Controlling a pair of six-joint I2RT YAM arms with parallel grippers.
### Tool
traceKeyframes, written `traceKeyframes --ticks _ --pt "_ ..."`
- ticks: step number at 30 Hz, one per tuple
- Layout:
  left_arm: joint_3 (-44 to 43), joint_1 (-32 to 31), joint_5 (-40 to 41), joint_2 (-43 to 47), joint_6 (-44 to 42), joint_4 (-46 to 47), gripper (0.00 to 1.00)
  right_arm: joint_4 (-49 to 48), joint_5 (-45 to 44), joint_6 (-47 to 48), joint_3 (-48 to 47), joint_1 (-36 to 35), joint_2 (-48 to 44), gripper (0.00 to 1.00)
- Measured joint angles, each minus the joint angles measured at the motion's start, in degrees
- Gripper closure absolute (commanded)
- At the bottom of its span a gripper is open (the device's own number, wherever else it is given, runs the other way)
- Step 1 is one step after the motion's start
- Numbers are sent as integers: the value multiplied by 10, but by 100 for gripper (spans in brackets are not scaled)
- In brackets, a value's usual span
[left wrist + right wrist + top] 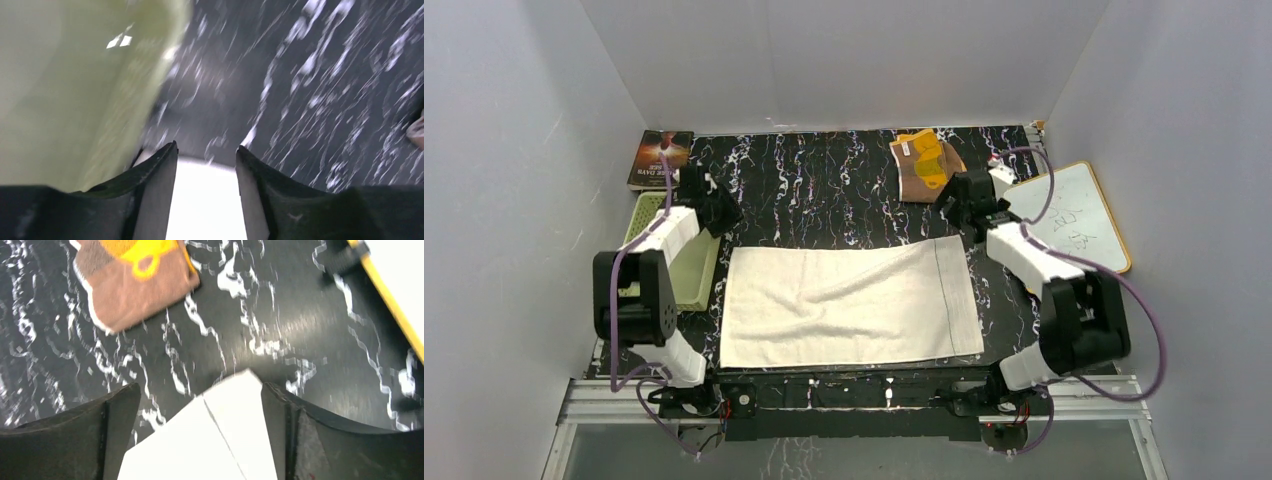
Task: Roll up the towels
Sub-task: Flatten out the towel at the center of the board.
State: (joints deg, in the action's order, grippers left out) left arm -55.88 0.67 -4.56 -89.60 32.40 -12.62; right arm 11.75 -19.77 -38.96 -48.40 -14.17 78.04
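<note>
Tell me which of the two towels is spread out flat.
The cream-white towel, laid open in the middle. The brown and yellow towel sits folded at the back.

The black marbled table carries a flat cream towel, brown towel, green basket and whiteboard.

Lettering on the book and scribbles on the whiteboard are too small to read.
</note>
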Motion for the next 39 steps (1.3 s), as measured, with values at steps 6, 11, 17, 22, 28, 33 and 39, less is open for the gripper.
traceKeyframes --ticks 6,11,17,22,28,33,39 --pt "-149 2 -30 -75 -42 32 39 -15 54 57 -108 24 100 16" --pt "-127 4 -82 -6 -70 36 48 -16 113 70 -89 -2 54 15" --pt "-12 3 -110 95 -96 -5 43 17 169 84 -41 -5 60 12" --pt "-2 3 -119 76 -124 -47 44 65 180 104 -52 69 106 31" --pt "3 3 -150 69 -130 -50 61 52 234 112 -61 78 130 74" --pt "33 3 -181 17 -127 -22 90 21 271 106 -54 75 150 93" --pt "37 3 -192 -82 -115 -19 100 17 284 98 -52 93 193 100"
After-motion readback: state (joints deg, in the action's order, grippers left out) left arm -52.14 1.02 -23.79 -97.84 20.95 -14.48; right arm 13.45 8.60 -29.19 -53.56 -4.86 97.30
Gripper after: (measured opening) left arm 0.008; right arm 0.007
